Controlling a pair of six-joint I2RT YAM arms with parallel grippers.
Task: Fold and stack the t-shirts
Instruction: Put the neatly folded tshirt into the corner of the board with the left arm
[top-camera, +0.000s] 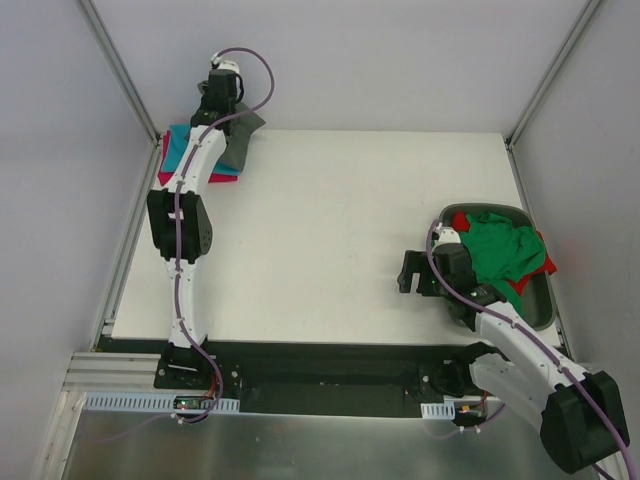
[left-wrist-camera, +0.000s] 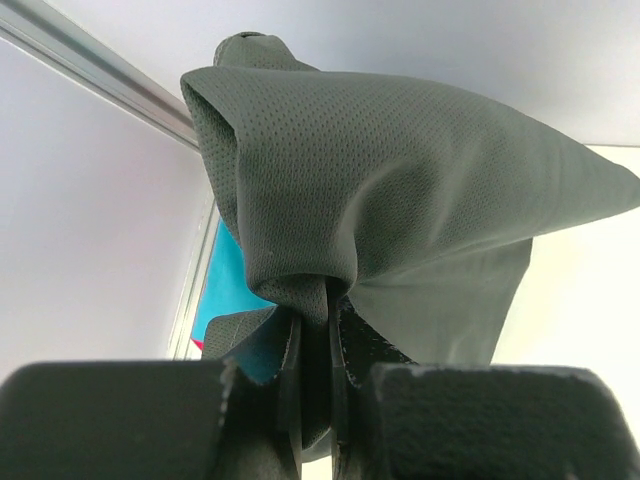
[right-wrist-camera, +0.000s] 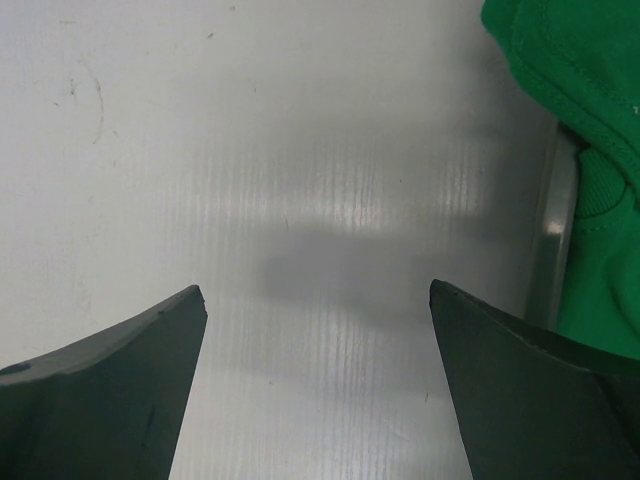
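Grey t-shirt (left-wrist-camera: 400, 180): bunched, pinched in my left gripper (left-wrist-camera: 315, 320), teal shirt (left-wrist-camera: 230, 290) just beyond it. My right gripper (right-wrist-camera: 318, 290): spread wide over bench (right-wrist-camera: 300, 150); green t-shirt (right-wrist-camera: 590, 60) just to its right.

1. At the far-left corner of the worktop (top-camera: 350, 230), the left arm (top-camera: 180, 225) and grey shirt (top-camera: 240, 140) cover much of the folded stack (top-camera: 176, 150).
2. Near the right edge, the green shirt (top-camera: 505, 250) buries most of a red shirt (top-camera: 459, 220).
3. The right wrist view crops the green shirt.
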